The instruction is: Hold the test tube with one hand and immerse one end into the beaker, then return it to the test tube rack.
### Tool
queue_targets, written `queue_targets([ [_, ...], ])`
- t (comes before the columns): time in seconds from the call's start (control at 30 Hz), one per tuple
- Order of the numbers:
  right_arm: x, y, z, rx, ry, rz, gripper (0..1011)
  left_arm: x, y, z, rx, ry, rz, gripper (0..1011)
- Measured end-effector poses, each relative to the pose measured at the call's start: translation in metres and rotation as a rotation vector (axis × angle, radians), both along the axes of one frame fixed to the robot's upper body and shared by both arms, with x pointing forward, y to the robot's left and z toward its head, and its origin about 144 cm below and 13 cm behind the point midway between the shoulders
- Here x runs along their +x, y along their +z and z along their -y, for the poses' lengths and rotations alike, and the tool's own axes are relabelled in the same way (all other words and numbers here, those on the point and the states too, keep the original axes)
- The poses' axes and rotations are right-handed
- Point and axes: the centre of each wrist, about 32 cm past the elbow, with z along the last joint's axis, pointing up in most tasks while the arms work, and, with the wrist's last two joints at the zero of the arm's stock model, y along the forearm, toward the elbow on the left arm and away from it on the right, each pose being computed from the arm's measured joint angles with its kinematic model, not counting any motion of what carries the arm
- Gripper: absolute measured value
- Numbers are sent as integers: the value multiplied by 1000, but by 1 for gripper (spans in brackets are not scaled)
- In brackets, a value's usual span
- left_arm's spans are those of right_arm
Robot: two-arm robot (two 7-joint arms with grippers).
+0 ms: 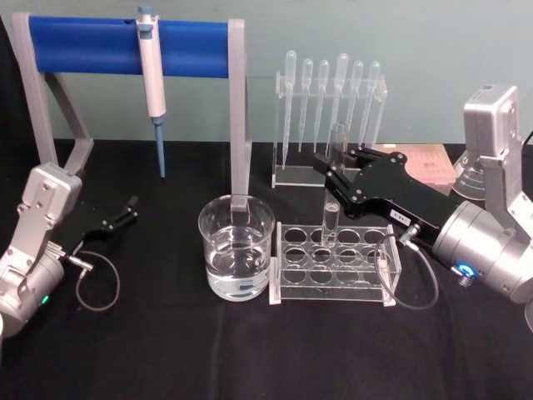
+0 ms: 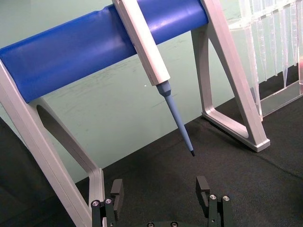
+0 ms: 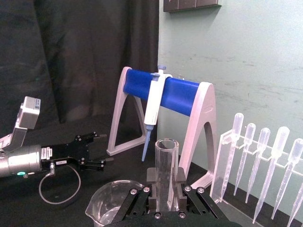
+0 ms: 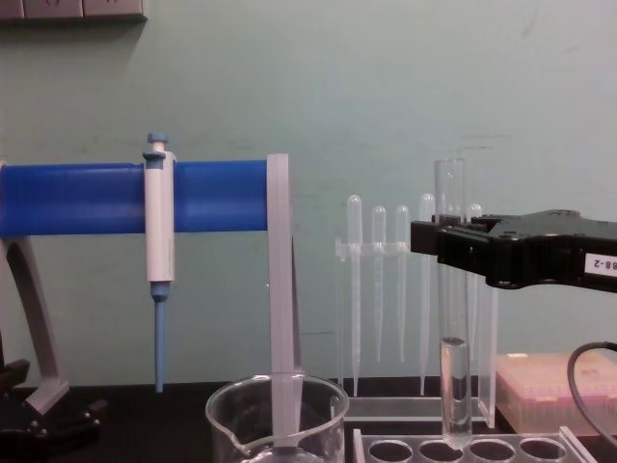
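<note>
Test tube (image 4: 450,328) stands straight up, its round end just above the clear test tube rack (image 1: 333,293), just beside the beaker (image 1: 208,242). Both sit on a black desk (image 1: 166,350) by a pale green wall (image 4: 386,96). The right end effector (image 1: 335,171) reaches in level, clamped on the tube. The left end effector (image 1: 125,212) sits low at the side, jaws apart.

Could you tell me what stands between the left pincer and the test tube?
The beaker, in the head view; the right pincer grips the test tube.

Upright test tube (image 1: 331,212) at rack (image 1: 333,293); half-full beaker (image 1: 236,250) beside.
</note>
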Motion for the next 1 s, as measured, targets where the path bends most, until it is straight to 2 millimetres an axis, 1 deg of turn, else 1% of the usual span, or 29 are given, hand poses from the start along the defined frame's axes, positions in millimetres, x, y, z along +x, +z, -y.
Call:
queue_targets([
  [1.0,0,0,0,0,0,0,225,0,0,0,0,0,0,1000],
])
